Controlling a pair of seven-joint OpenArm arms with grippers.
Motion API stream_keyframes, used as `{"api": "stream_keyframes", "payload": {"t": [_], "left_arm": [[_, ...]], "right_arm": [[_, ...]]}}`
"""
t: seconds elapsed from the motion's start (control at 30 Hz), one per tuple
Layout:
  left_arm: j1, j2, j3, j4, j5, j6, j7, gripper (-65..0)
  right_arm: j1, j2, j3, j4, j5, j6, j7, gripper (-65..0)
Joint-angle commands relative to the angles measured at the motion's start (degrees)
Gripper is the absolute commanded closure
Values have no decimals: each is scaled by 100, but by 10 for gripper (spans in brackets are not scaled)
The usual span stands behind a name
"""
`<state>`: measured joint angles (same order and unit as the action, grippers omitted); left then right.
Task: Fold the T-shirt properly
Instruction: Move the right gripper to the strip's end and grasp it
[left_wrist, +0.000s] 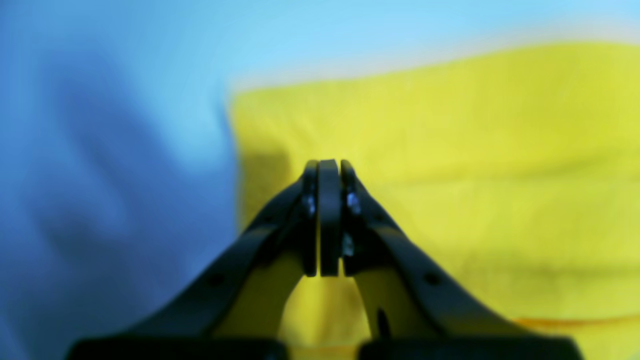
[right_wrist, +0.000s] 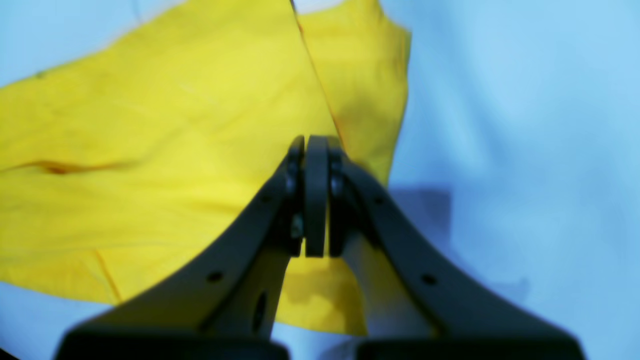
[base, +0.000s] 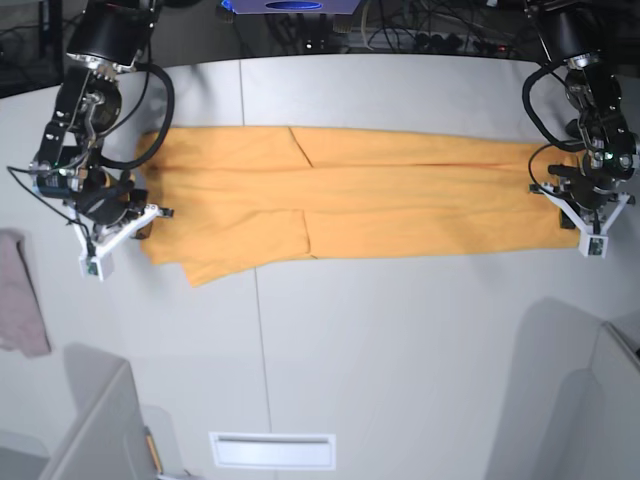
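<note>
Your T-shirt (base: 350, 205) lies flat on the grey table (base: 400, 340), folded into a long band whose long axis runs side to side across the base view, one end at each arm. Your left gripper (left_wrist: 329, 167) sits with jaws pressed together over the band's end, nothing between them, the cloth spreading ahead and to its right. Your right gripper (right_wrist: 316, 145) is likewise closed on nothing, near the other end's edge, with the T-shirt ahead and to its left.
</note>
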<state>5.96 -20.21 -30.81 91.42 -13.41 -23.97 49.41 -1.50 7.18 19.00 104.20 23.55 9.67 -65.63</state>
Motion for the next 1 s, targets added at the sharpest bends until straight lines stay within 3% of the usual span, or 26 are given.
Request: {"api": "stream_keyframes", "payload": {"t": [0.0, 0.13, 0.3, 0.4, 0.47, 0.67, 0.97], "left_arm": [[-11, -94, -150, 217, 27, 27, 57, 0], [51, -32, -467, 507, -26, 27, 268, 0], [437, -14, -941, 507, -589, 27, 250, 0], [684, -111, -959, 507, -791, 27, 233, 0], [745, -146, -959, 507, -782, 27, 224, 0], [754, -146, -959, 340, -773, 27, 224, 0], [868, -146, -959, 340, -773, 27, 215, 0]], "right_arm": [[128, 7, 12, 134, 23, 4, 70, 0], [515, -19, 12, -280, 23, 4, 35, 0], [919, -19, 3, -1229, 23, 4, 35, 0], [937, -19, 3, -1440, 23, 4, 79, -243], [919, -19, 3, -1449, 23, 4, 88, -285], [998, -2, -454, -1774, 23, 4, 123, -284], [963, 148, -489, -2029, -21, -5, 422, -284]]}}
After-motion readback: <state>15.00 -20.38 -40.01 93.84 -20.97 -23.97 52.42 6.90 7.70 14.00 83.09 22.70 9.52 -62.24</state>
